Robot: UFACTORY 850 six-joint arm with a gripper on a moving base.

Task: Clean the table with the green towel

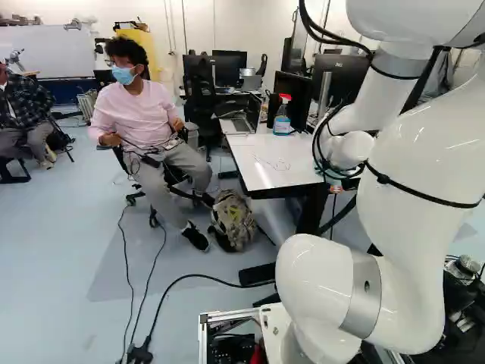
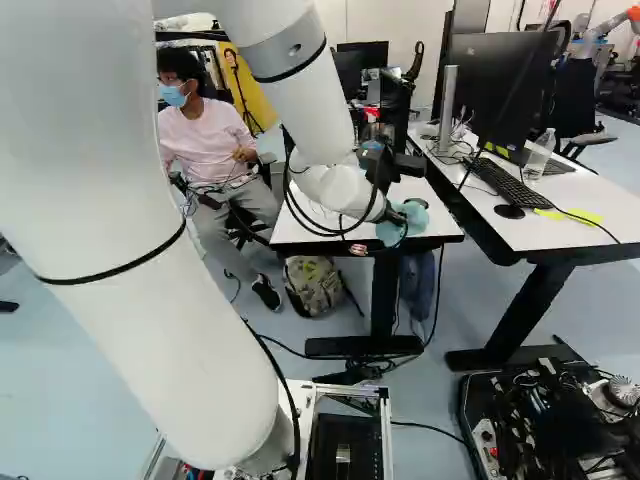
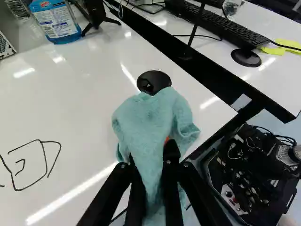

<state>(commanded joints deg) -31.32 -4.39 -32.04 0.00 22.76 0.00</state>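
In the right base view my gripper (image 2: 392, 213) is low over the near edge of the white table (image 2: 330, 232), at the green towel (image 2: 413, 218). The wrist view has the gripper (image 3: 151, 153) shut on the green towel (image 3: 153, 115), which bunches up between both fingers and spreads out ahead of them near the table's corner. The towel hides most of the pads. Black drawn lines (image 3: 45, 162) mark the white tabletop (image 3: 84, 101) to one side of the gripper. Whether the towel presses on the surface I cannot tell.
Just past the towel sits a dark round object (image 3: 154, 82). A blue spray bottle (image 1: 283, 117), a laptop (image 1: 241, 123) and monitors stand farther back. A second table with a keyboard (image 2: 510, 182) adjoins at the right. Beside the table a person sits near a backpack (image 1: 233, 220).
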